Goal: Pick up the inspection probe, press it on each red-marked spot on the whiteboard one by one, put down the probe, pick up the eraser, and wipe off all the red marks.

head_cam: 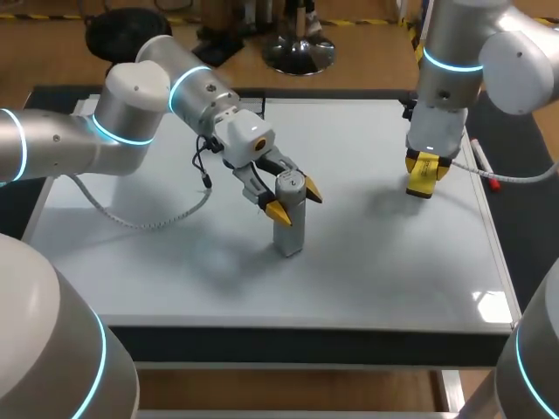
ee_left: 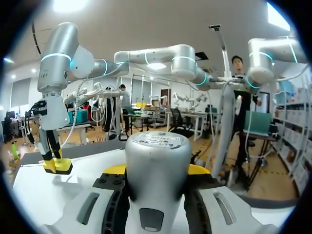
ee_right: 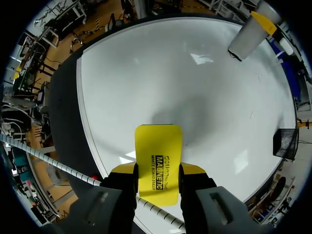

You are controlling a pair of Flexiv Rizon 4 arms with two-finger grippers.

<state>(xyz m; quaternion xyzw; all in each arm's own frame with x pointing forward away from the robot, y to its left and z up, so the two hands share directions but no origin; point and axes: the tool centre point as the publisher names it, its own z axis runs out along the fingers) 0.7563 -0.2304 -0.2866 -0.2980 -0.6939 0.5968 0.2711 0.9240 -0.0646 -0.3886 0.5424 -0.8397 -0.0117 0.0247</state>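
Right gripper [ee_right: 157, 169]: I clamp the eraser [ee_right: 158, 146], whiteboard [head_cam: 376, 262] below, no red marks seen. Left gripper [head_cam: 294, 202]: I clamp the upright probe [head_cam: 288, 231]. Best to lower the eraser flat, pressing evenly.

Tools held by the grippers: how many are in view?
2. The grey cylindrical probe stands upright on the whiteboard in the left gripper; the flat yellow eraser is in the right gripper, over the board's right side. None hidden.

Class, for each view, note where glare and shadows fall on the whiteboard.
Head view: glare on the whiteboard, near right corner; soft shadows beside the probe and the eraser. Right wrist view: grey shadow ahead of the eraser, pale reflections around it.
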